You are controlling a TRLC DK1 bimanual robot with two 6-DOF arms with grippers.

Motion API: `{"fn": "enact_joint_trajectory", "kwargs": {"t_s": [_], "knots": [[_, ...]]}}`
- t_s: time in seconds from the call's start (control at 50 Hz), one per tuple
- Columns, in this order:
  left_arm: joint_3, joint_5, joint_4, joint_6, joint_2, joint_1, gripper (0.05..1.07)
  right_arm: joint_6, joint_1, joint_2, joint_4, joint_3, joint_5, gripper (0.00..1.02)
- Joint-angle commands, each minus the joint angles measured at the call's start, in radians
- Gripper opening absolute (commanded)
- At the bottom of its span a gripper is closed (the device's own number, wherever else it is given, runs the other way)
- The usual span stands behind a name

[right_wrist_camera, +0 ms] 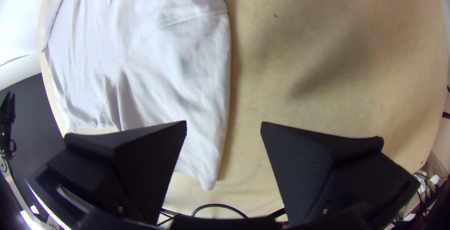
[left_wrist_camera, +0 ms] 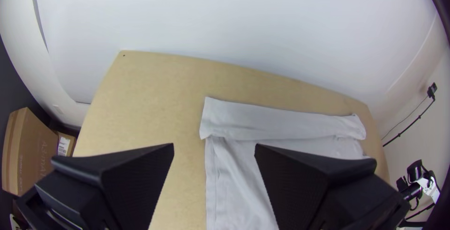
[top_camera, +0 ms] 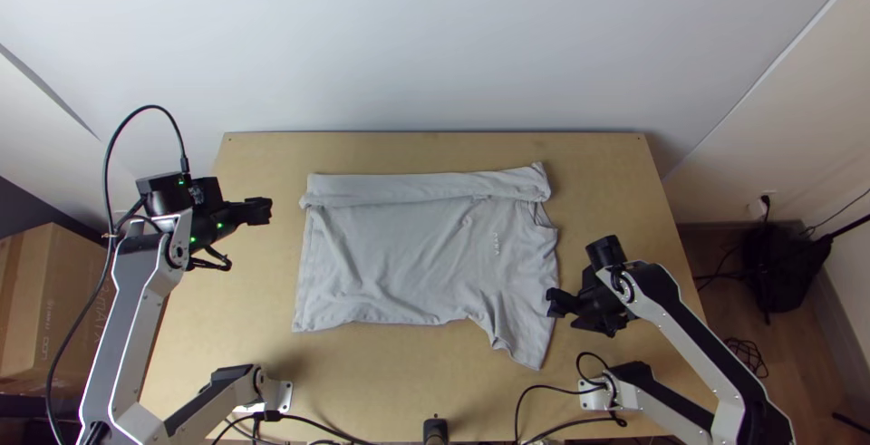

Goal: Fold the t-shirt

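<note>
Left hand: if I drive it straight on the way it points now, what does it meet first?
Probably the T-shirt, at the end of its far folded strip nearest the left hand; the hand's height is unclear, so it might pass above.

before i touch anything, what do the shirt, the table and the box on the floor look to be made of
T-shirt: soft matte knit, probably cotton or a blend, going by its limp creases and rolled-looking edges.

Table: smooth, light wood-like board, perhaps MDF, since the surface is even tan without clear grain.

Box: most likely corrugated cardboard, matte brown with crisp folded edges.
</note>
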Motion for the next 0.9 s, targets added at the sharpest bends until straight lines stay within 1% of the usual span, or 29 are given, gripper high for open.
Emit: {"fn": "enact_joint_trajectory", "kwargs": {"t_s": [0.0,0.28,0.38,0.4,0.44,0.48,0.56,0.58,0.62,0.64,0.74,0.78,0.84,0.88], "knots": [[-0.011,0.006,-0.01,-0.005,-0.028,-0.005,0.89,0.018,0.025,0.036,0.004,-0.026,-0.012,0.68],[-0.018,0.006,-0.022,-0.005,-0.042,-0.003,0.89,0.009,0.163,0.088,0.01,-0.041,-0.055,0.68],[-0.018,0.006,-0.027,0.001,-0.051,-0.003,0.89,0.004,0.168,0.137,0.014,-0.035,-0.053,0.68],[-0.018,0.006,-0.028,0.004,-0.054,-0.003,0.89,0.0,0.168,0.148,0.014,-0.035,-0.053,0.66],[-0.019,0.006,-0.03,0.012,-0.062,-0.005,0.88,-0.022,0.166,0.16,0.02,-0.03,-0.053,0.53],[-0.021,0.006,-0.03,0.016,-0.068,-0.005,0.88,-0.025,0.166,0.164,0.045,-0.032,-0.053,0.42],[-0.013,0.006,-0.057,0.032,-0.07,-0.008,0.88,-0.05,0.176,0.173,0.057,-0.039,-0.053,0.27],[-0.011,0.007,-0.07,0.043,-0.071,-0.01,0.88,-0.056,0.18,0.176,0.057,-0.039,-0.053,0.21],[-0.004,0.007,-0.103,0.062,-0.071,-0.019,0.88,-0.074,0.188,0.18,0.065,-0.041,-0.053,0.05],[0.002,0.007,-0.128,0.078,-0.07,-0.026,0.88,-0.08,0.194,0.18,0.068,-0.041,-0.053,0.02],[0.044,0.006,-0.292,0.159,-0.051,-0.056,0.88,-0.086,0.202,0.177,0.068,-0.039,-0.053,0.02],[0.053,0.006,-0.367,0.21,-0.048,-0.079,0.89,-0.086,0.202,0.176,0.068,-0.033,-0.053,0.02],[0.041,-0.008,-0.442,0.291,-0.051,-0.1,0.93,-0.085,0.197,0.171,0.067,-0.023,-0.053,0.02],[0.03,-0.025,-0.481,0.326,-0.054,-0.109,0.93,-0.085,0.194,0.164,0.067,-0.018,-0.053,0.02]]}}
